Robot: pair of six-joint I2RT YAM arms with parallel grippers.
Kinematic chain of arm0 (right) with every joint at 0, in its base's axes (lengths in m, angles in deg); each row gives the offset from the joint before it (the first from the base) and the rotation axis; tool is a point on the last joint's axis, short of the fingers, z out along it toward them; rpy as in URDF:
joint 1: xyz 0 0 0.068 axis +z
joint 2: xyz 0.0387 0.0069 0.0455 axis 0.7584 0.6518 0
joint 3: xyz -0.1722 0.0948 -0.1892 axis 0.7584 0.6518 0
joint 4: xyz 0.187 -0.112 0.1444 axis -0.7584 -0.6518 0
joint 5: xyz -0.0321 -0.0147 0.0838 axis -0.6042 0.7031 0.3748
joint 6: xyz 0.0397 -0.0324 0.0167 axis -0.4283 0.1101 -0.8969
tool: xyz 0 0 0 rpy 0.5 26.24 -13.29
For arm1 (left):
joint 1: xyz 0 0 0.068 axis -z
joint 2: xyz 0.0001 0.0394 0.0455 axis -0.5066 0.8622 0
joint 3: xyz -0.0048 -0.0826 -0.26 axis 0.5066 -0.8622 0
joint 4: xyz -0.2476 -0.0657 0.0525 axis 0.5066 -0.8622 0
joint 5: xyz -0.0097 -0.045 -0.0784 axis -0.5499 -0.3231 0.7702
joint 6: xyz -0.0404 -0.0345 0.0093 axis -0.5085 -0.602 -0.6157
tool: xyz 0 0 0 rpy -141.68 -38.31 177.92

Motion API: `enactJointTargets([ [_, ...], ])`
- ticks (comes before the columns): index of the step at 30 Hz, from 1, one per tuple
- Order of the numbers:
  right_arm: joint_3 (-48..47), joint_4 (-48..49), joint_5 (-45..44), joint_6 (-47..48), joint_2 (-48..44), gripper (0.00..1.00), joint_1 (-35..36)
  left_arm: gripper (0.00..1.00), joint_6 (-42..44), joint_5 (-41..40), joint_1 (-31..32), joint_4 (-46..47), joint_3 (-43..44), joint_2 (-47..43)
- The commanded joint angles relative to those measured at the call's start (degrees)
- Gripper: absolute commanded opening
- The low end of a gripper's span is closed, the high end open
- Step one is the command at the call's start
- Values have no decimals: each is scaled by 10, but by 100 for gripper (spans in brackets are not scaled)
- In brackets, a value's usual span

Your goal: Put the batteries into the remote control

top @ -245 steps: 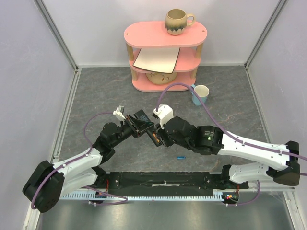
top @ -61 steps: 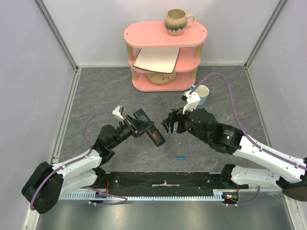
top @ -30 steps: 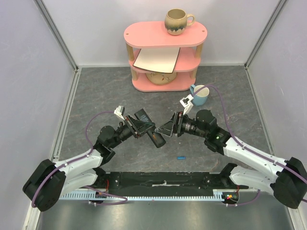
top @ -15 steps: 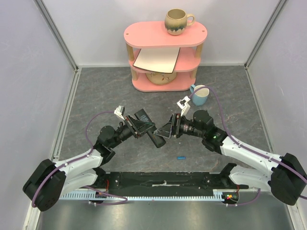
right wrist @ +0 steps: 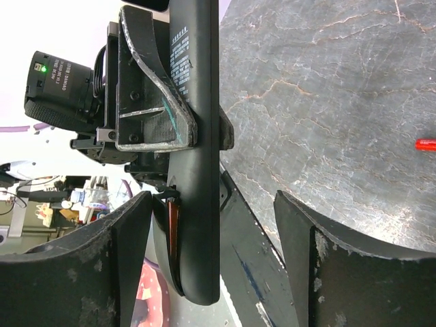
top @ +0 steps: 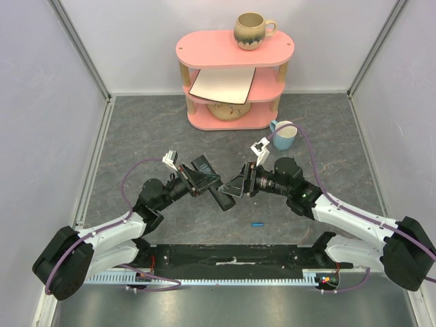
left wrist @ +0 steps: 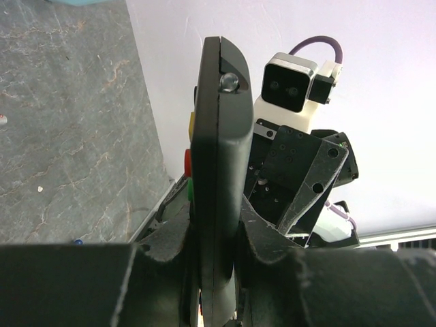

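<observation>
While the remote control (top: pixel 219 197) is sitting raised over mid-table, the left gripper (top: pixel 206 184) is clamping the middle of it. The right gripper (top: pixel 235 188) is gaping wide, fingers (right wrist: pixel 102 272) straddling the remote's near end: close to one finger, clear of the other. A blue battery (top: pixel 257 223) is lying on the table (top: pixel 136 129) nearby.

Remote held off the table; two batteries loose below it.

Slim black remote (top: pixel 219 195), clamped around its middle in the left gripper (top: pixel 204 182), one end slanting toward the table's near edge. From the left wrist it shows edge-on, with coloured buttons on one face. A thin blue battery (top: pixel 257 223) lies flat on the grey table nearby. An orange strip low in the remote is possibly a loaded cell.
</observation>
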Motion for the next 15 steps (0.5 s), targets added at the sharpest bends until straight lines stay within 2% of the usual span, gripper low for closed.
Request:
enactJointTargets([
  [1,17,2,7,4,1,78,-1,2,-16,5,2,48,28,-8],
  [15,50,33,15,-16,-12,75,-2,2,-21,-10,2,48,32,-14],
])
